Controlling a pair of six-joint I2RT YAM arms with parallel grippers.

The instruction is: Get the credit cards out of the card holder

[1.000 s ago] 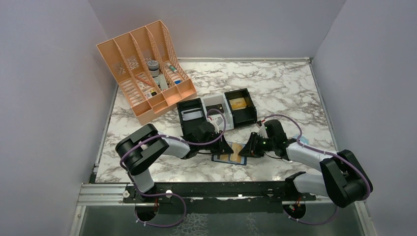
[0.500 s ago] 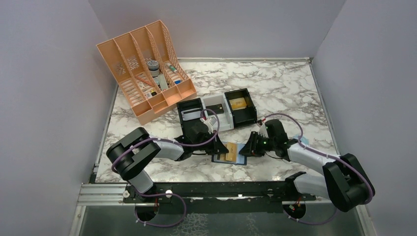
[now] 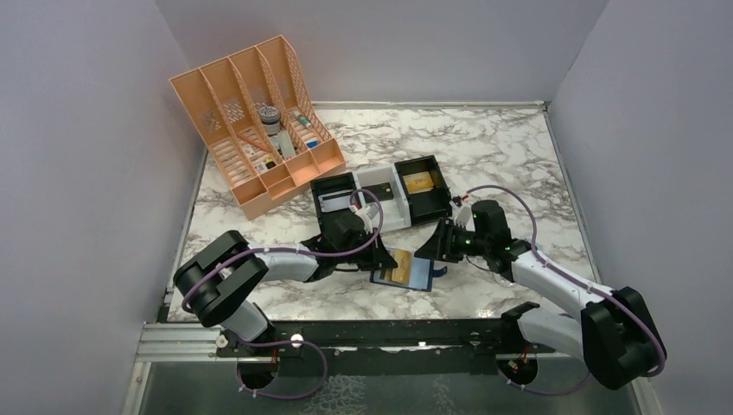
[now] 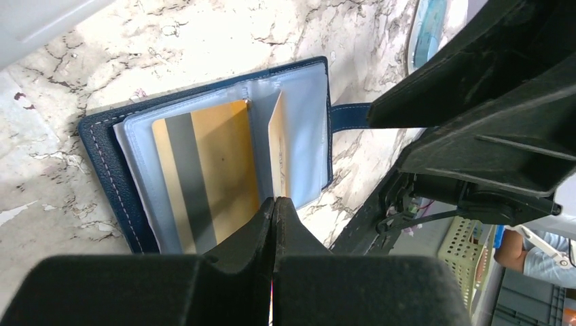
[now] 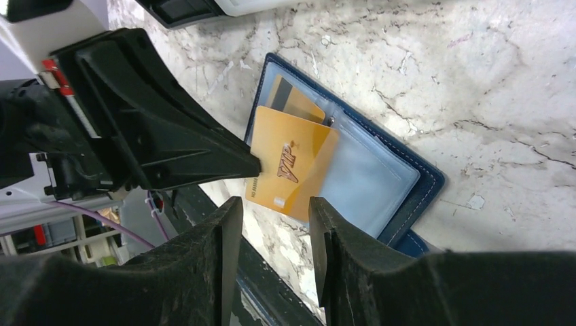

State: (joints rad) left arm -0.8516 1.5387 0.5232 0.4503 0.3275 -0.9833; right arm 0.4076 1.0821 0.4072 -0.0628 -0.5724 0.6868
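the card holder [image 3: 419,277] lies open on the table [image 3: 484,147], near its front middle. one credit card [image 5: 299,102] sits tucked in a pocket of the holder. a second card [image 5: 292,170] stands tilted over that pocket, its edge between the fingertips of the left gripper [image 3: 389,258], which is at the holder's 9 o'clock. the right gripper [image 3: 436,249] is at its 2 o'clock. three trays [image 3: 379,183] sit side by side in a row at the holder's 12 o'clock, and a third card [image 3: 419,181] lies in the right-hand tray [image 3: 438,201]. the file rack [image 3: 251,112] stands at 10 o'clock, by the table's far left corner.
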